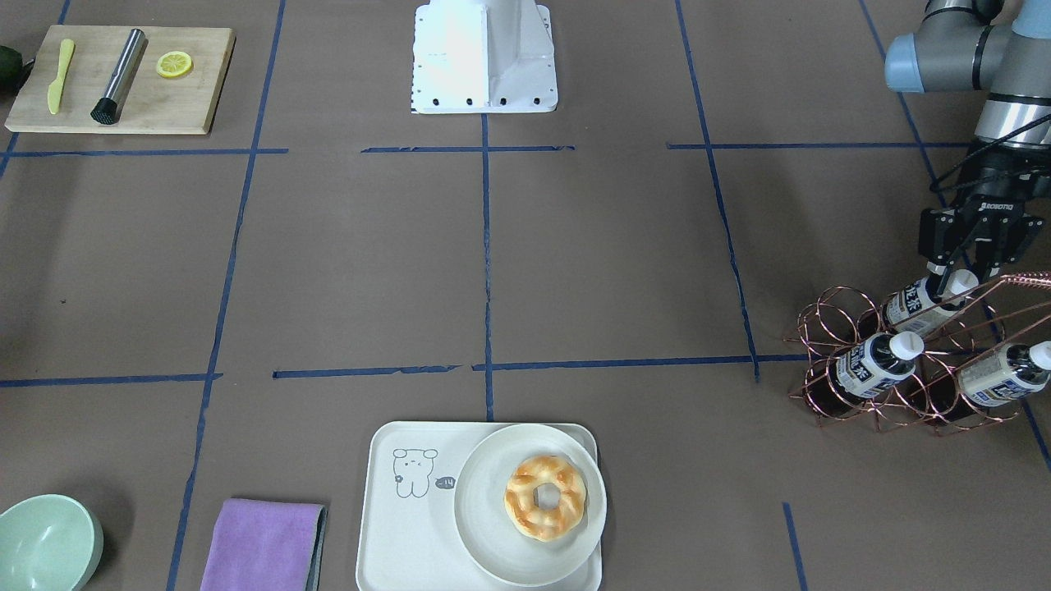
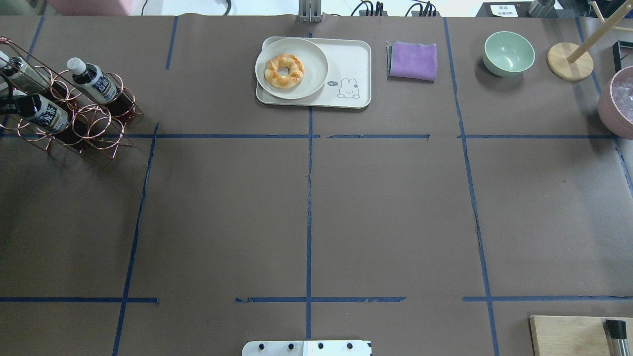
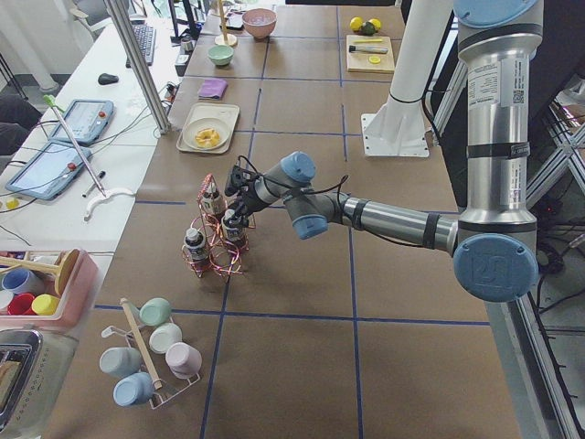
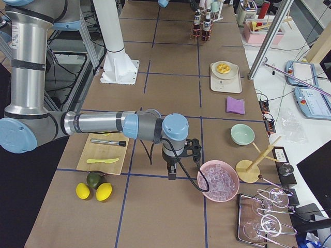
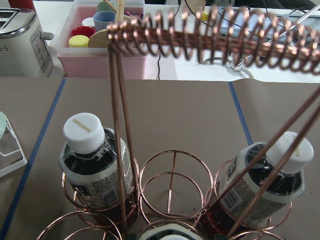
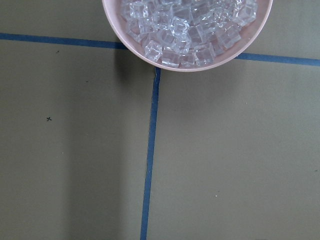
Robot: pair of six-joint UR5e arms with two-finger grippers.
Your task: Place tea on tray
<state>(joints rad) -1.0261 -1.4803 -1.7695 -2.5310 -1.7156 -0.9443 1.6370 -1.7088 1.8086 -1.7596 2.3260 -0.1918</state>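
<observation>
Tea [image 1: 913,308]: clear btl, dark liquid, white cap

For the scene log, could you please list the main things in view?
tea bottles: 3, dark brown, white caps, in rack
rack: 1, copper wire, table's left end
tray: 1, off-white, operators' edge
plate: 1, off-white, on tray
doughnut: 1, golden, on plate
cloth: 1, purple, beside tray
bowl: 1, pale green, beyond cloth
cutting board: 1, wooden, robot's right, bearing knife, cylinder, lemon slice
ice bowl: 1, pink, by right gripper
left gripper: 1, black, straddling one bottle's cap
right gripper: 1, black, over bare table
</observation>
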